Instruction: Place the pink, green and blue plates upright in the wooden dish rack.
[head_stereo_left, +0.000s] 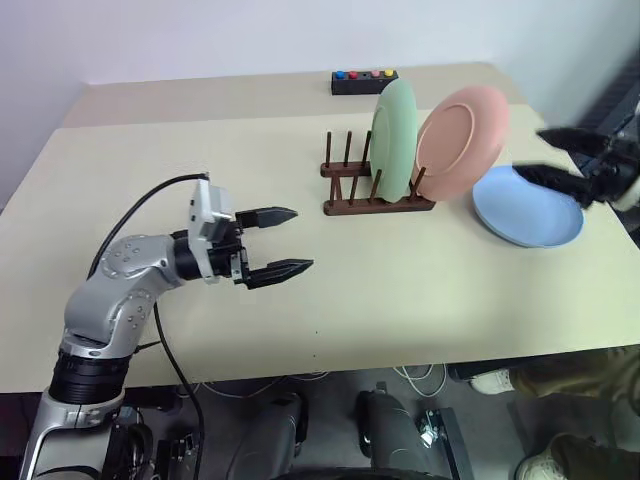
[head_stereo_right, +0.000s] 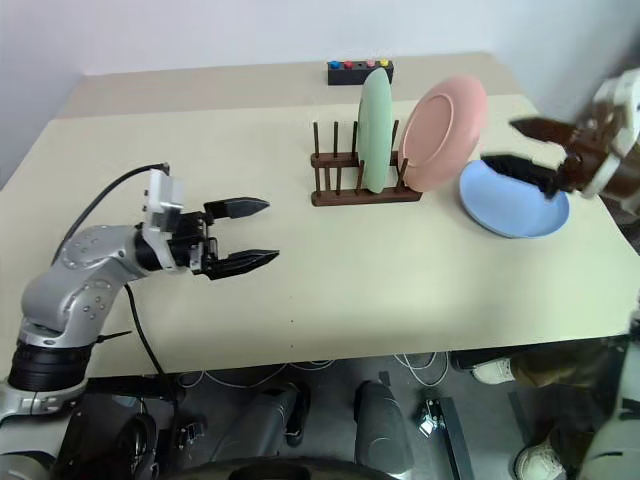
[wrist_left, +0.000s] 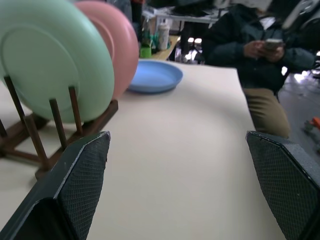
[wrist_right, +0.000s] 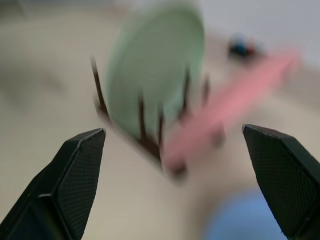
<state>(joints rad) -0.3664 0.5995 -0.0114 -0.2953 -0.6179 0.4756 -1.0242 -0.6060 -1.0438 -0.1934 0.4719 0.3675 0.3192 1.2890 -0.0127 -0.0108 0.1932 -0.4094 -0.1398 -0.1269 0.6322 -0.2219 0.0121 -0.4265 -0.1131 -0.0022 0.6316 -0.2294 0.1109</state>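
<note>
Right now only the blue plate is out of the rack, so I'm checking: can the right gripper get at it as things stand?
Probably yes. The right gripper hangs open just over the blue plate, which lies flat on the table beside the wooden dish rack, with nothing between them.

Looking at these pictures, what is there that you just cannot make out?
- Whether the pink plate sits between the pegs of the wooden dish rack or only leans on its end: the green plate and the pink plate itself hide its foot.
- Part of the blue plate, in the head views: the right gripper covers it.
- The right wrist view is blurred.
- The person: cut off by the left wrist view's top edge.
</note>
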